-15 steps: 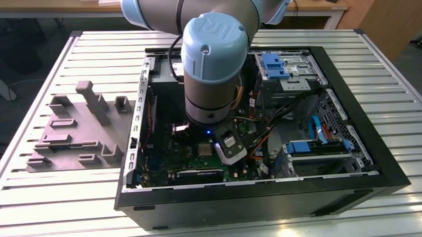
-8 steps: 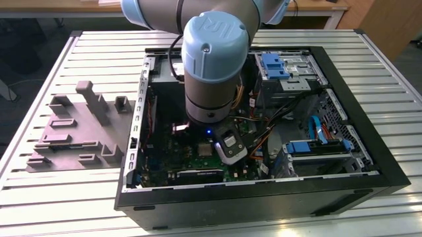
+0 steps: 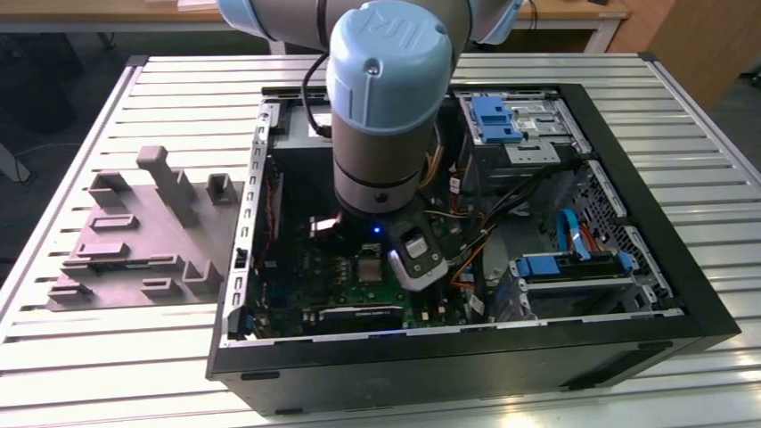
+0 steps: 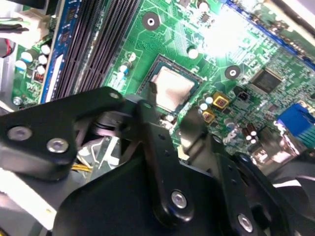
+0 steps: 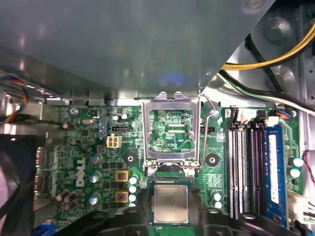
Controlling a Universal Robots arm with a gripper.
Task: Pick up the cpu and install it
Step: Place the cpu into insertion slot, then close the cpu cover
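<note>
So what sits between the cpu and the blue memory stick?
In the first wrist view, black memory slots and pale capacitors on the green board lie between the cpu and the blue memory stick.

Tight room on the green board (image 5: 74, 142)
The cpu (image 5: 170, 203) is hemmed by the opened hinged frame (image 5: 145, 132) on one side, memory slots (image 5: 243, 167) on another; a grey metal box (image 5: 123, 44) overhangs beyond the frame, cables (image 5: 266, 58) beside it.

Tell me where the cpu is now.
In the first wrist view the cpu sits in the socket of the green board, beside its open metal frame.
</note>
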